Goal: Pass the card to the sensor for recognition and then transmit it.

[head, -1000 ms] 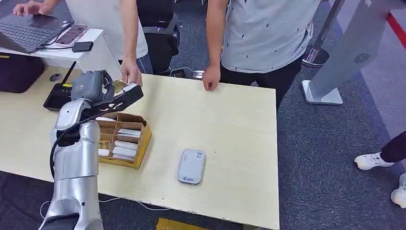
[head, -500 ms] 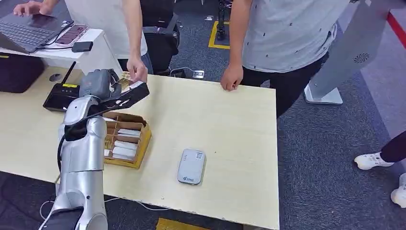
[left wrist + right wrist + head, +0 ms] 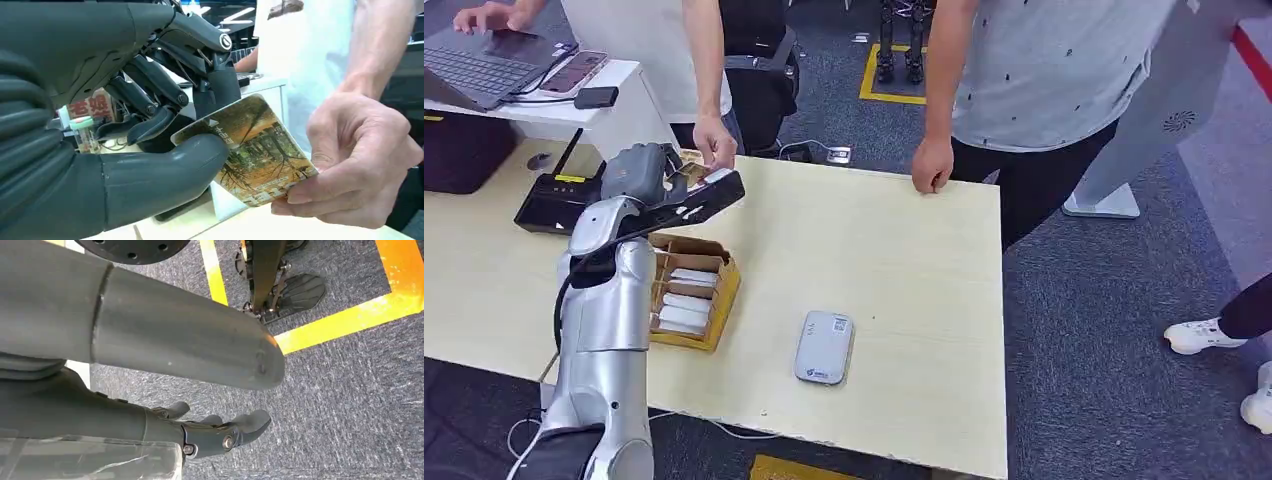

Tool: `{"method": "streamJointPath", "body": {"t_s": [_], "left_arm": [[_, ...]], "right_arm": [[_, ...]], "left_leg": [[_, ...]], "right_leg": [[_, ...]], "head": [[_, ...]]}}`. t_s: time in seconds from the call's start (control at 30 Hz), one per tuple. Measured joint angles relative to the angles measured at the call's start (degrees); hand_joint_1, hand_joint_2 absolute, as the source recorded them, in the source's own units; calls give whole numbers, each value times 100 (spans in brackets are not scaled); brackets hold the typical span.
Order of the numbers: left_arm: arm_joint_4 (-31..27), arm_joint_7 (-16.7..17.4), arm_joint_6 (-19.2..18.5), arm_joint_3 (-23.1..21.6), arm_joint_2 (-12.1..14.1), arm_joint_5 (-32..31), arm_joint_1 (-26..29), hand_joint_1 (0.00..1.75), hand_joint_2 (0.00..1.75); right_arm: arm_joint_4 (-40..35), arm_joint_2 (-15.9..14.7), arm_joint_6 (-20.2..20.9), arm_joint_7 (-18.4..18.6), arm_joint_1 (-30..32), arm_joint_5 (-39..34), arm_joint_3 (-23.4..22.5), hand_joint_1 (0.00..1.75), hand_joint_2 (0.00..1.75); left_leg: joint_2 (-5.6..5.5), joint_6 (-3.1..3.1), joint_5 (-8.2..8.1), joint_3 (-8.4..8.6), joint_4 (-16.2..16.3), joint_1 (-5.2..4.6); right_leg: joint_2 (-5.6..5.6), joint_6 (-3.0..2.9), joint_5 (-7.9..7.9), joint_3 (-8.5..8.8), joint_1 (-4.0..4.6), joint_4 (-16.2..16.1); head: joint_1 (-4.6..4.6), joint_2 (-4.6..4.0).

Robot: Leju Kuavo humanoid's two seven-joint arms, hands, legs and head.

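And here the thin rectangular card printed with an autumn-tree scene (image 3: pixel 255 150) is pinched in the left hand (image 3: pixel 165 130), clamped between the thick grey thumb and the dark fingers (image 3: pixel 150 85). The card's other end is held by a person's hand (image 3: pixel 355 160), thumb on top and fingers beneath, so it is gripped from both sides at once. In the head view that same exchange is seen at the far edge of the pale wooden table (image 3: pixel 894 260), where the left hand (image 3: pixel 674 185) is raised above the open brown cardboard box of white cards (image 3: pixel 686 295) and the person's hand (image 3: pixel 714 148) is met there.

The small grey-white rounded sensor pad (image 3: pixel 824 347) is seen lying flat nearer the front of the table, well apart from the card. A black router with an upright antenna (image 3: pixel 559 195) is set at the table's far left. A second person's hand (image 3: pixel 932 165) is rested on the far table edge.

The right hand (image 3: pixel 220 432) is seen hanging over grey carpet with yellow floor tape (image 3: pixel 345 317), its fingers lightly curled, apart, and nothing held in them.
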Motion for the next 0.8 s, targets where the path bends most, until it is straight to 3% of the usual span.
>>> {"method": "streamJointPath", "body": {"t_s": [0.03,0.3,0.8], "left_arm": [[32,0,9,-11,-18,-2,-18,0,0],[-13,-122,135,-52,-212,466,-76,0,0],[-324,-122,127,-52,-282,536,-78,0,0]], "right_arm": [[7,0,0,0,-3,4,0,0,0],[15,0,-2,0,-4,31,-24,0,0],[22,0,-9,17,-3,81,-48,0,0]], "left_leg": [[0,0,0,0,0,0],[2,0,0,0,0,-1],[1,0,0,0,0,0]], "right_leg": [[0,0,0,0,0,0],[0,0,0,1,0,0],[0,0,0,1,0,1]], "head": [[0,0],[0,0],[0,0]]}}
